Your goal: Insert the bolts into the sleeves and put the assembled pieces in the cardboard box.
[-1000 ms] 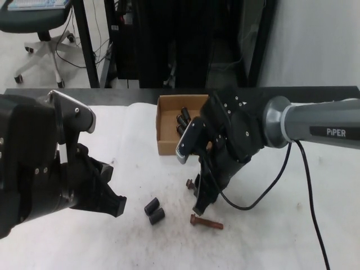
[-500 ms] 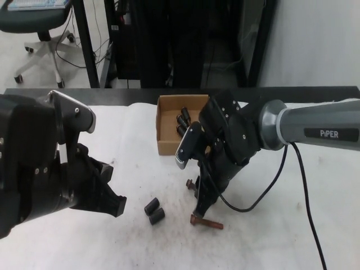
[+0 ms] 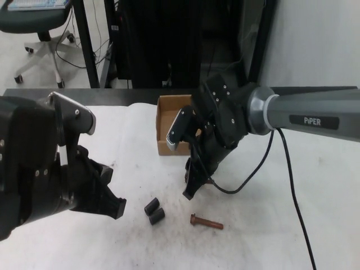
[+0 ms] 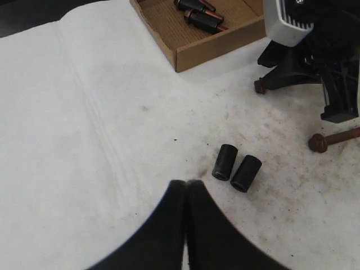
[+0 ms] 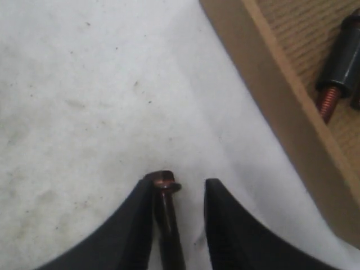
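Note:
A rusty bolt [image 5: 164, 183] lies between the fingers of my right gripper [image 5: 179, 183], which stands open around it with the bolt against one finger. This gripper [image 3: 190, 185] points down at the white mat just in front of the cardboard box [image 3: 164, 147]. A second bolt [image 3: 206, 222] lies loose on the mat nearer the front, and two black sleeves [image 3: 153, 211] lie side by side to its left. My left gripper [image 4: 185, 184] is shut and empty, hovering a little short of the sleeves [image 4: 236, 167]. Assembled pieces [image 4: 197, 14] rest in the box.
The white mat [image 3: 129, 140] covers the bench. Behind it runs the dark far edge of the bench [image 3: 112, 93], with an office chair [image 3: 39, 34] and black frames beyond. The right arm's cable [image 3: 264, 163] loops over the mat.
My right gripper has moved away from the loose front bolt, back toward the box, and now straddles the other bolt. The left arm has stayed still.

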